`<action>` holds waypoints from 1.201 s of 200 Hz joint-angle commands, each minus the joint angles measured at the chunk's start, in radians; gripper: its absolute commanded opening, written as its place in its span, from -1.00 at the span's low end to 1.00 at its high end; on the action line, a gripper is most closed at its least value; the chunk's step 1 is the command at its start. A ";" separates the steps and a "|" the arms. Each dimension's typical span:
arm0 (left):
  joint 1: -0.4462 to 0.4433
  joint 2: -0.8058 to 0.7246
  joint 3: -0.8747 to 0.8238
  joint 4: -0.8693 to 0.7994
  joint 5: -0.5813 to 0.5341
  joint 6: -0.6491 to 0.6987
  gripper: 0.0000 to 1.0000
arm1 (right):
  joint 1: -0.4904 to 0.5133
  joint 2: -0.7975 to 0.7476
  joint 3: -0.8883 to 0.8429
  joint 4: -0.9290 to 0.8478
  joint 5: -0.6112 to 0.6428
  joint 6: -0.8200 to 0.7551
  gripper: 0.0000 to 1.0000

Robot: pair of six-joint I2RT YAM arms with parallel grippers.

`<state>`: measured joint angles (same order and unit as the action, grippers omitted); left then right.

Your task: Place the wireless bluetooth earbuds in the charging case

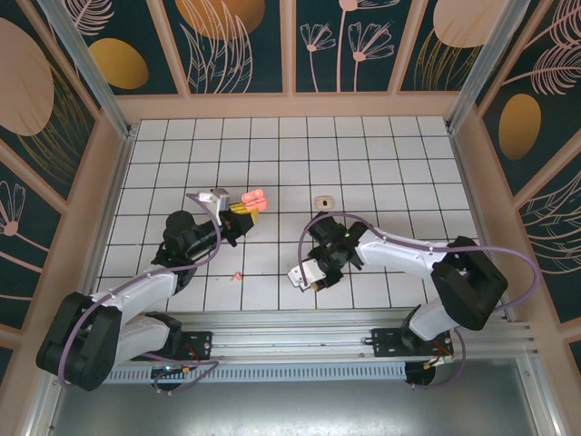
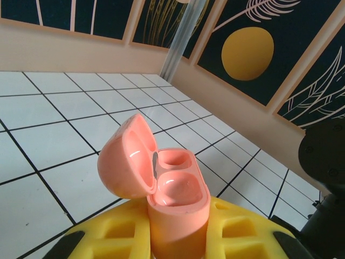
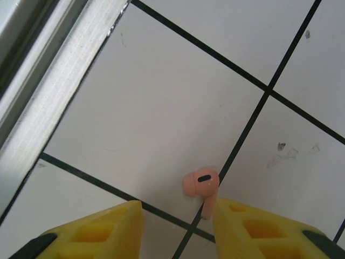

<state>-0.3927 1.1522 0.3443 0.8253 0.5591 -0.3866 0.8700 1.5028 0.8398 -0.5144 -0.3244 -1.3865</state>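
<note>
**Desk:** Where is the earbud, and which arm is on it?

**Photographer:** A pink earbud [image 3: 200,183] lies on the white-tiled bench [image 3: 161,97] beside a black grid line, between the yellow fingers of the right gripper [image 3: 178,211]; the jaws stand apart, nothing clamped; the bud sits off-centre, its stem just beside one finger [image 3: 253,226].

**Desk:** Its long axis?

**Photographer:** The stem points back toward the wrist, so the jaws would close across it; a slight sideways centring looks wise first.

**Desk:** And the case?

**Photographer:** The left gripper [image 1: 243,211] is clamped on the charging case [image 2: 178,202]; lid hinged open, both wells looking empty; a second earbud [image 1: 238,274] lies on the bench nearer the left arm.
</note>
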 commanded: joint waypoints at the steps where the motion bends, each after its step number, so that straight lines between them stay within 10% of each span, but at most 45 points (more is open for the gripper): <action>1: -0.003 -0.017 0.011 -0.005 -0.005 0.009 -0.65 | 0.009 0.037 0.024 0.038 0.009 -0.048 -0.21; 240: -0.003 -0.042 0.027 -0.084 0.007 0.043 -0.65 | 0.010 0.186 0.096 0.042 0.041 -0.041 -0.38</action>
<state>-0.3931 1.1320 0.3443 0.7483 0.5594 -0.3679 0.8726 1.6707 0.9058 -0.4675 -0.2943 -1.4239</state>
